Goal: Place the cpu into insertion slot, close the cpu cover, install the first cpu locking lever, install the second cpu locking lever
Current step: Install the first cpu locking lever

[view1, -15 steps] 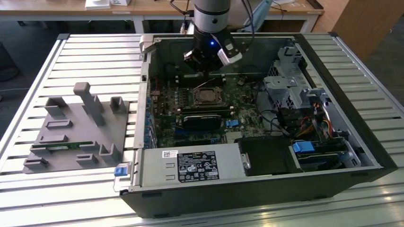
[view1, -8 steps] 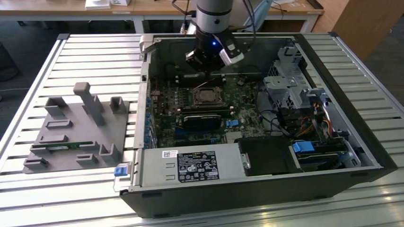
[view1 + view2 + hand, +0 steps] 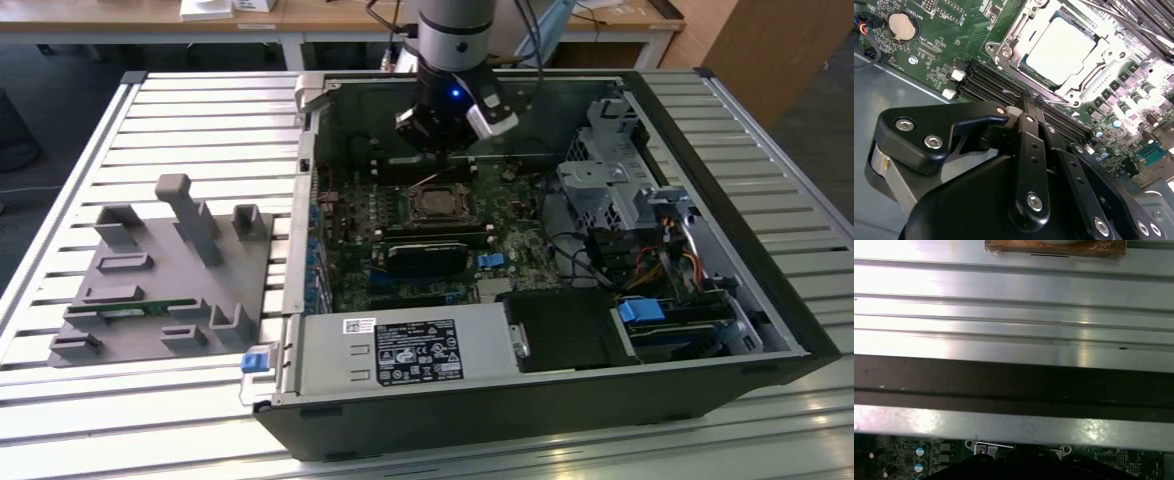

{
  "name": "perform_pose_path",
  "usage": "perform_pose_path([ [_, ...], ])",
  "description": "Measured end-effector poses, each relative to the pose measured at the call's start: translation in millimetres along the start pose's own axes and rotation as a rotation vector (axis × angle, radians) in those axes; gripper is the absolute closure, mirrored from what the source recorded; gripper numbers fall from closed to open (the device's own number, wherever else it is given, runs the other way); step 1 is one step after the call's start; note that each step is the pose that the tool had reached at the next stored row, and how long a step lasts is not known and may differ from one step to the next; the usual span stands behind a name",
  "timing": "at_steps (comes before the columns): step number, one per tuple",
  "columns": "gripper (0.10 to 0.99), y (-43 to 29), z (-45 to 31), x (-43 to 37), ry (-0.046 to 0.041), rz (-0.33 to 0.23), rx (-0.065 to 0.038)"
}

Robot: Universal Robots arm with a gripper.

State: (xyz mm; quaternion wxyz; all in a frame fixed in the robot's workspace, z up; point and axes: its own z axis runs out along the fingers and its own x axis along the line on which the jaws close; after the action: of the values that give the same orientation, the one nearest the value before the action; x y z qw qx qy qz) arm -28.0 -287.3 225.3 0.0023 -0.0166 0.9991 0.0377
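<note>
The slatted metal surface (image 3: 134,420) carries an open computer case (image 3: 534,420), and the insertion slot (image 3: 411,203) on its green board serves as the marker for everything else.

Nearest to the exterior camera, well on the near side of the slot, a silver power supply (image 3: 400,350) lies along the case's front wall. A grey moulded fixture (image 3: 160,280) stands on the surface outside the case, well apart from the slot toward the exterior view's left. A black rectangular card (image 3: 427,255) sits just on the near side of the slot.

In the slot itself lies the cpu (image 3: 1061,47), flat, with its pale metal top facing up. The cpu cover (image 3: 1013,36) is down around it, framing the chip through its cut-out centre. Whether the locking levers are hooked I cannot tell.

Just beyond the slot hangs the arm (image 3: 454,40). In the second wrist view its jaws are together with nothing visible between them. The black fingers (image 3: 1030,145) taper to tips over the long black memory slots (image 3: 989,82), just beside the slot's rim; contact with the rim cannot be judged. A round coin battery (image 3: 901,26) lies on the board, apart from the slot.

The first wrist view shows the case's dark wall (image 3: 1004,380) against the surface.
</note>
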Motion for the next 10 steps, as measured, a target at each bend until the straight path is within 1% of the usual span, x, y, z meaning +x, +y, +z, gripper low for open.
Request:
perform_pose_path([
  [10, 0.969, -0.2, 4.4, -5.2, -0.0001, 0.002, 0.0],
])
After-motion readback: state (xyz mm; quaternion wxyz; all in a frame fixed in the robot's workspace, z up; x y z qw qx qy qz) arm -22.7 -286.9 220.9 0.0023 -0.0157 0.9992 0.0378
